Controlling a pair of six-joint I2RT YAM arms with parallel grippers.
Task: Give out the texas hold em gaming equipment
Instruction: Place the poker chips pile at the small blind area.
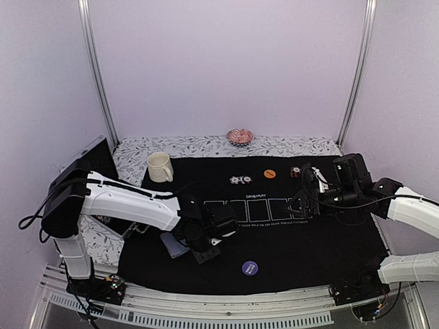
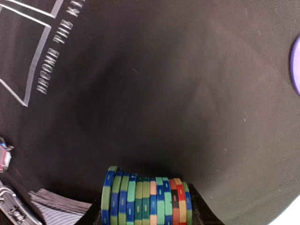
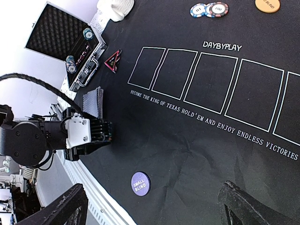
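Note:
My left gripper [image 1: 208, 241] is shut on a stack of striped-edge poker chips [image 2: 145, 199], held just above the black mat. A blue-grey-backed card pile [image 1: 174, 245] lies just left of it and also shows in the right wrist view [image 3: 93, 101]. The purple "small blind" button [image 3: 140, 183] lies near the front edge. Two chips [image 3: 209, 9] and an orange button [image 3: 267, 4] sit beyond the printed card boxes. A red-outlined triangle [image 3: 113, 61] lies near the open case [image 3: 61, 35]. My right gripper [image 3: 154, 201] is open and empty above the mat.
A cream mug [image 1: 159, 166] stands at the mat's back left and a pink ruffled dish [image 1: 240, 136] sits behind the mat. The open case still holds chips [image 3: 71, 63]. A small dark round piece [image 1: 295, 171] lies near my right arm.

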